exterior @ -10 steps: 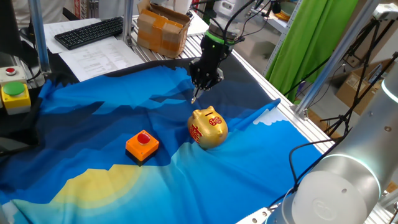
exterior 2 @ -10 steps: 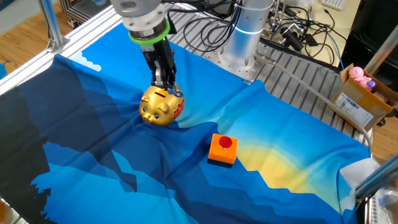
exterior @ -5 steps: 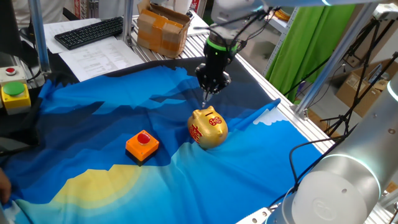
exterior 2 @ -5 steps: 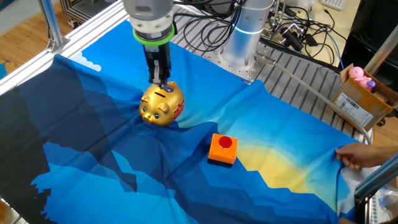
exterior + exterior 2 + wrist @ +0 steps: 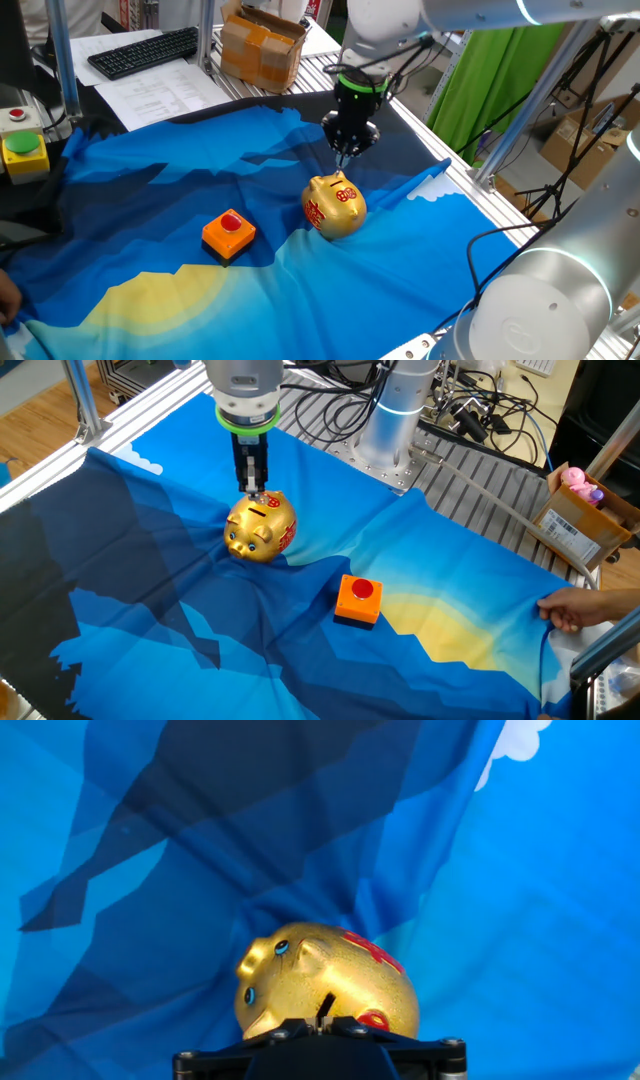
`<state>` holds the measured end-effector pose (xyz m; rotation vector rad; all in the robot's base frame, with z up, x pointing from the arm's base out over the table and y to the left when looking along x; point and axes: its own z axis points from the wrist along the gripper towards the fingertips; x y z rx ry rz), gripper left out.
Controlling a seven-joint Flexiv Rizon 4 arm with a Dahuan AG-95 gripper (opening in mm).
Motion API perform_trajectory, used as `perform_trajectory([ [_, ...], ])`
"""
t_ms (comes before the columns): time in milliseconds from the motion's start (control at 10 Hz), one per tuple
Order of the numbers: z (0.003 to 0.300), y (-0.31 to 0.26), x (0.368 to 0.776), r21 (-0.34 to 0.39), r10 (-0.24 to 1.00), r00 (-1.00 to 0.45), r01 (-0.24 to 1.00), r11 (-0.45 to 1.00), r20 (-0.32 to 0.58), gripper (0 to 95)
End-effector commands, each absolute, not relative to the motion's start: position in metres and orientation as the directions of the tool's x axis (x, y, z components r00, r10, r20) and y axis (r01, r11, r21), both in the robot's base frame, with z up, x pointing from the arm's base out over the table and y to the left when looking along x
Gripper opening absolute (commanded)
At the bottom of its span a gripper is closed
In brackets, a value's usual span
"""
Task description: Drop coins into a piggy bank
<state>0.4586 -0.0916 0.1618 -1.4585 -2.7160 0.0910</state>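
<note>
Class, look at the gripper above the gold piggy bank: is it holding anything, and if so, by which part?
It cannot be told. The gripper hangs just above the slot in the back of the piggy bank, fingers close together, but any coin between them is too small to make out.

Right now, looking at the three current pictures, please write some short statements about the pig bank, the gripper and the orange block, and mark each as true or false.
1. The gripper is directly above the piggy bank's back. True.
2. The piggy bank lies tipped on its side. False: it stands upright on the blue cloth.
3. The orange block touches the piggy bank. False: cloth shows between them.
4. A coin slot shows on top of the bank in the hand view. True.
5. A person's hand is at the cloth's edge. True.
6. The orange block has a green top. False: its top is red.
</note>
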Motion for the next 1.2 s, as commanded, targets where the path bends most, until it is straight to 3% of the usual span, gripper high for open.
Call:
perform_trajectory([
  [100,0.158,-0.093,0.460,-0.075,0.884,-0.468,0.881,0.467,0.018,0.0],
  [1200,0.138,-0.097,0.462,-0.101,0.895,-0.446,0.891,0.443,-0.011,0.0],
])
